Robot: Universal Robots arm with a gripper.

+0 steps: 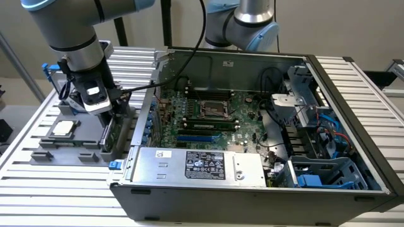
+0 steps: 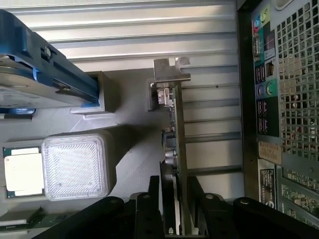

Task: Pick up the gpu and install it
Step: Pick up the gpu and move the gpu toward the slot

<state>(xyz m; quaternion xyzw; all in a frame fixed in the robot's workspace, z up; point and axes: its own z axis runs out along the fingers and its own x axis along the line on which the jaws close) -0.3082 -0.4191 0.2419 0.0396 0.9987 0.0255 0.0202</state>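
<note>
The gpu (image 1: 112,135) stands on its long edge in a grey holder (image 1: 117,153) on the slatted table, just outside the open computer case at the exterior view's left. In the wrist view the gpu (image 2: 178,134) shows edge-on: black face, greenish board and a silver bracket (image 2: 171,69) at the far end. My gripper (image 1: 113,116) is lowered onto it. My gripper (image 2: 174,211) straddles the card, and its black fingers (image 2: 153,199) are open on either side. The card still sits in its holder.
The open case (image 1: 353,85) holds the motherboard (image 1: 208,111) with a blue slot (image 1: 198,138) and a power supply (image 1: 202,164). Its perforated rear panel (image 2: 294,89) is close beside the card. A CPU chip (image 1: 65,127) and a blue-railed hard drive (image 2: 30,74) lie in neighbouring holders.
</note>
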